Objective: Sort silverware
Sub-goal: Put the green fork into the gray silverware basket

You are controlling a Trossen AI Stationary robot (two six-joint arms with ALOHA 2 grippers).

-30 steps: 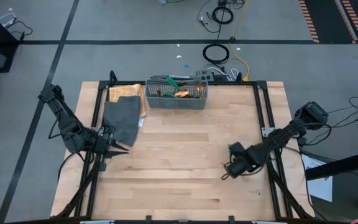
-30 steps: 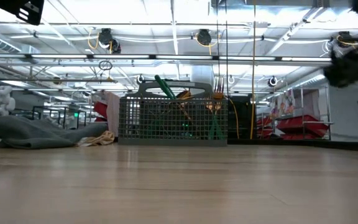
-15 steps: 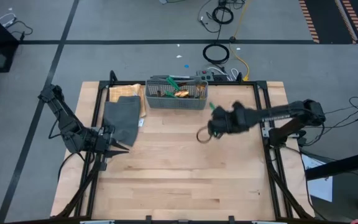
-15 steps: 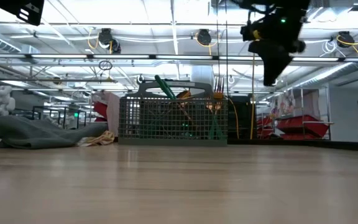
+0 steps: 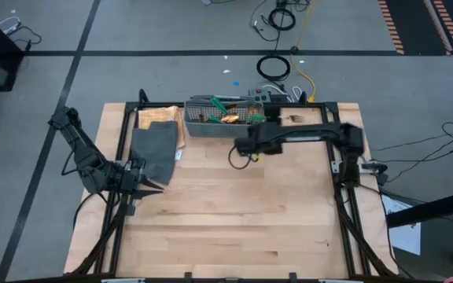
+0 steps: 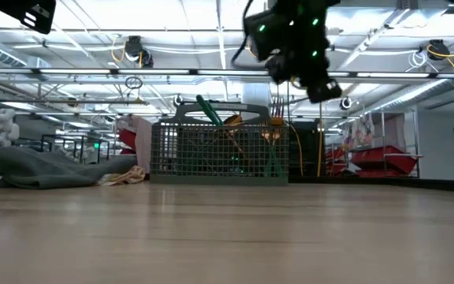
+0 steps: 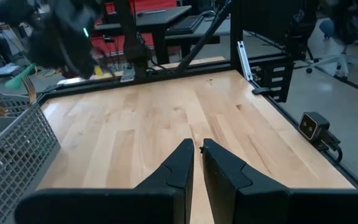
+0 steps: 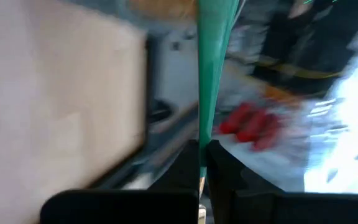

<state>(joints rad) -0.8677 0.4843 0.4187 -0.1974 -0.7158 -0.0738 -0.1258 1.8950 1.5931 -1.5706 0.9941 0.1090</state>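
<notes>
Overhead, right hand [image 5: 246, 147] clamping one green-handled utensil [image 8: 213, 56], one mesh basket [image 5: 222, 126], left hand [image 7: 197, 151] nearly closed.

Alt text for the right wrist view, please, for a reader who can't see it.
The right gripper is shut on a green-handled utensil, whose handle runs away from the camera between the two dark fingers. Behind it, blurred by motion, are the wooden table and the room beyond.

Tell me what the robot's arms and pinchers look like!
Both arms are dark, nearly black, built from slim jointed segments with black cables looping alongside. The left gripper ends in two flat, pointed black fingers like a beak. The right gripper has the same dark fingers, and small green lights glow on the right arm near its wrist.
</notes>
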